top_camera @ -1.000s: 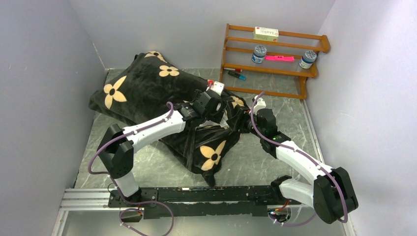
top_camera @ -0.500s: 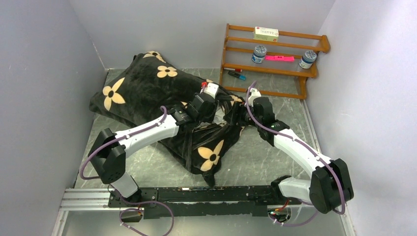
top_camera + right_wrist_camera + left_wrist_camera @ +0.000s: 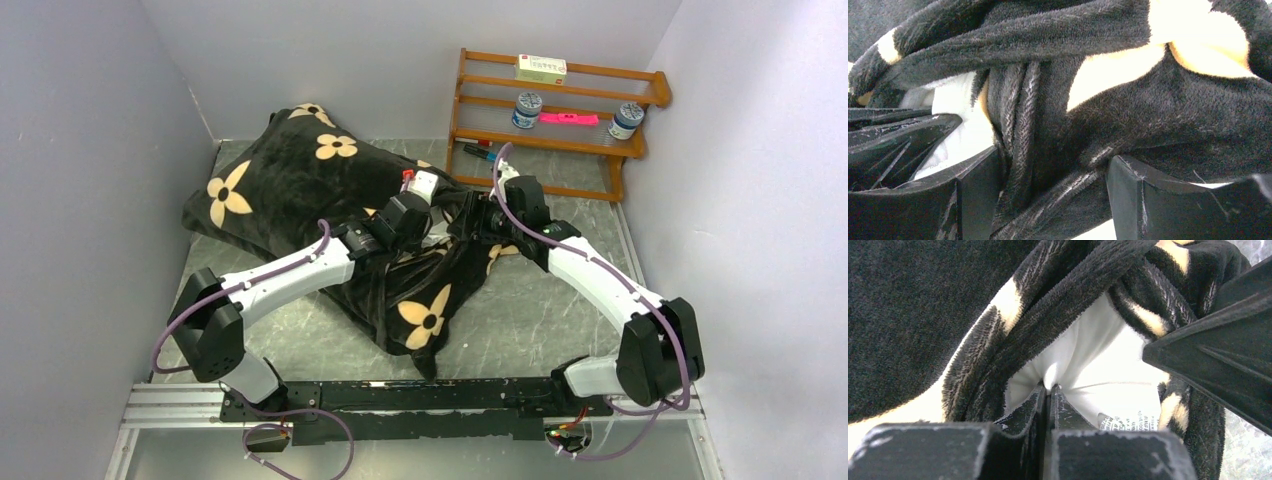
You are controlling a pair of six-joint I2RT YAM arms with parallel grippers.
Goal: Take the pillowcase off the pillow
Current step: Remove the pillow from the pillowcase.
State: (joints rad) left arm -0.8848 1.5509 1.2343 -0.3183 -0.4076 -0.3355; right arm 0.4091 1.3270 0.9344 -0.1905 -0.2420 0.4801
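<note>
Jaws of left gripper (image 3: 1049,390) pinched flat on a pleat of smooth white pillow (image 3: 1098,360). Right gripper (image 3: 1053,185) partway closed, thick fold of black plush pillowcase (image 3: 290,180) packed between. Both meet at the pillowcase mouth, centre of overhead view. Risk: slick pillow cloth slips free, or plump filling jams the bunched opening.

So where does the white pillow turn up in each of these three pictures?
Top external: almost all hidden under the black pillowcase; at most a white sliver at mid-picture.
Left wrist: the pillow fills the centre, its white cloth pinched by the left claw.
Right wrist: the pillow is a white patch at left, behind black folds.
Shared landmark: the pillowcase's bunched edge with tan flowers, in all three views.
</note>
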